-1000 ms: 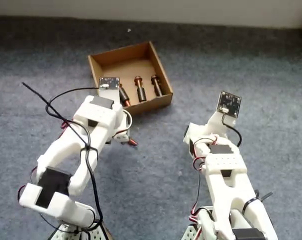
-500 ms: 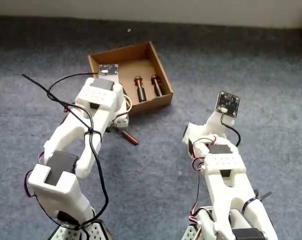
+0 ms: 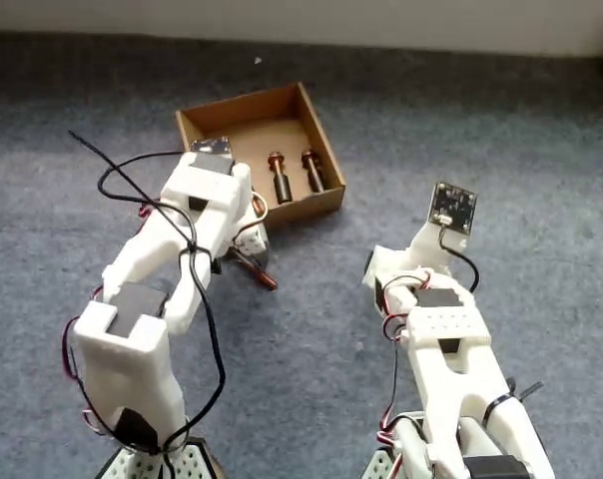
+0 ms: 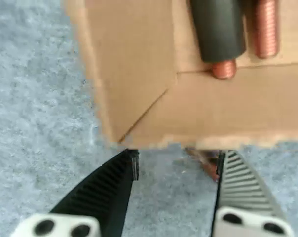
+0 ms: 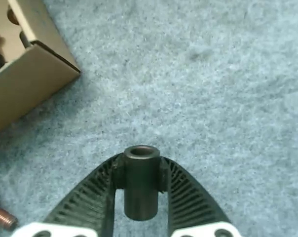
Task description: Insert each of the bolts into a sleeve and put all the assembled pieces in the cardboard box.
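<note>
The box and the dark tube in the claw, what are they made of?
The cardboard box looks like plain brown card: matte, with folded flaps showing in the left wrist view. The sleeve is dark, smooth and slightly shiny, so probably metal or hard plastic; its look alone can't settle which.

White arms [image 3: 451, 349], black cables [image 3: 210, 309], right pincer [image 5: 139, 163] ribbed, seemingly black.

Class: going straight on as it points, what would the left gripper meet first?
Probably the bolt on the carpet, at one fingertip of the open left gripper; the box wall stands just beyond. Depth is unclear; the wall might come first.
</note>
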Robot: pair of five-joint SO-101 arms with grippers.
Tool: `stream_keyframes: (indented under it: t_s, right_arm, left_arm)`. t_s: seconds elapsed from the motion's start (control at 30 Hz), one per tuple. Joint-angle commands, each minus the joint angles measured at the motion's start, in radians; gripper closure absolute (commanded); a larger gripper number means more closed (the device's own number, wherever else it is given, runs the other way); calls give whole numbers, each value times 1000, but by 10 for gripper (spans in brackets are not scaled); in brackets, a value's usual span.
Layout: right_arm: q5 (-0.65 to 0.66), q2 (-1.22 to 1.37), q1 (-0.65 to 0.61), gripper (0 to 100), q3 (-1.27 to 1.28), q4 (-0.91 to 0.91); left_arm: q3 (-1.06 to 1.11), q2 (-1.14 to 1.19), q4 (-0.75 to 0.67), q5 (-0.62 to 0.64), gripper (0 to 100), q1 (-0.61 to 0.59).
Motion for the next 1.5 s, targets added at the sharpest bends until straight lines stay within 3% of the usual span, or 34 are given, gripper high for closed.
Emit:
stream_keyframes:
  t_s: [0.0,0.13,0.33,0.53,0.7,1.23,1.47]
  right_arm:
    - [11,-33,-10,992,-5,-19]
    - [11,-33,-10,992,-4,-19]
    - [11,-33,-10,992,-4,-19]
    - [11,-33,-10,992,-2,-19]
    - [11,-33,-10,992,-2,-19]
    - [11,-33,-10,992,-2,-19]
    - [11,-33,-10,992,-2,-19]
  left_arm:
    - [-110,101,-15,12,760,-4]
    - [-183,179,-14,12,825,-4]
    - [-246,237,-15,11,1000,-5]
    - [-255,239,6,6,995,-5]
    - [-268,225,101,-166,995,2]
    - [-329,217,107,-379,992,-24]
    - [-360,162,189,-385,995,-24]
